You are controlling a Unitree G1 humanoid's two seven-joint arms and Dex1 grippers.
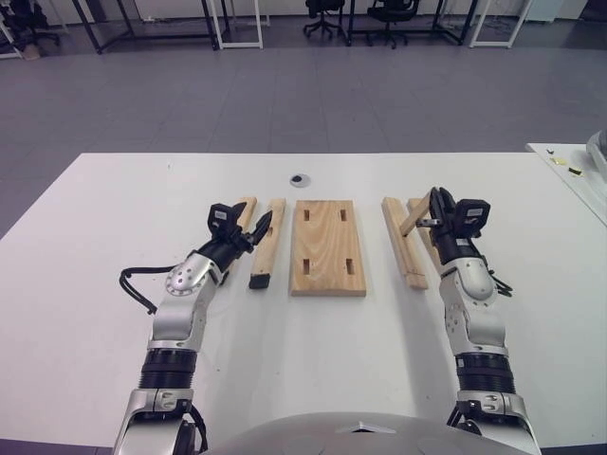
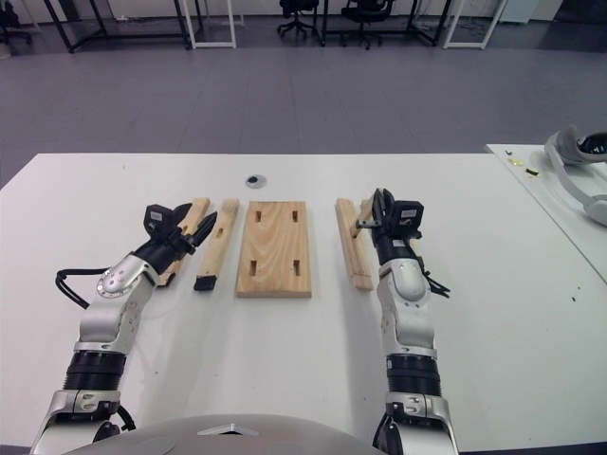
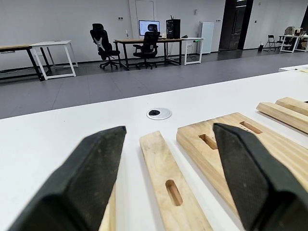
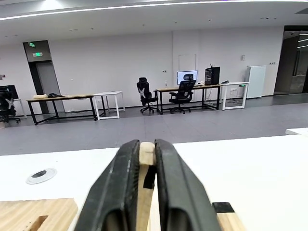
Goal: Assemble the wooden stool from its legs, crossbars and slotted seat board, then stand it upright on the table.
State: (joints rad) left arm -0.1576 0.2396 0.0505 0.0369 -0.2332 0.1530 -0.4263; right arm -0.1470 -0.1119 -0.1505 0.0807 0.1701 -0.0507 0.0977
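Note:
The slotted seat board (image 1: 327, 246) lies flat at the table's middle. Left of it lie two wooden legs (image 1: 268, 237), (image 1: 246, 214), side by side. My left gripper (image 1: 258, 227) stands open low over them, its black fingers (image 3: 72, 192) spread either side of the slotted leg (image 3: 168, 192). Right of the board lies a long leg (image 1: 400, 242), with another piece (image 1: 429, 248) partly hidden under my right arm. My right gripper (image 1: 433, 210) is shut on a short crossbar (image 1: 413, 221), held tilted over those pieces; the crossbar (image 4: 146, 192) sits clamped between the fingers.
A round cable grommet (image 1: 301, 179) sits in the table behind the board. A second table (image 2: 569, 204) stands to the right with a white object (image 2: 580, 166) on it. The near part of the table (image 1: 322, 360) is bare white surface.

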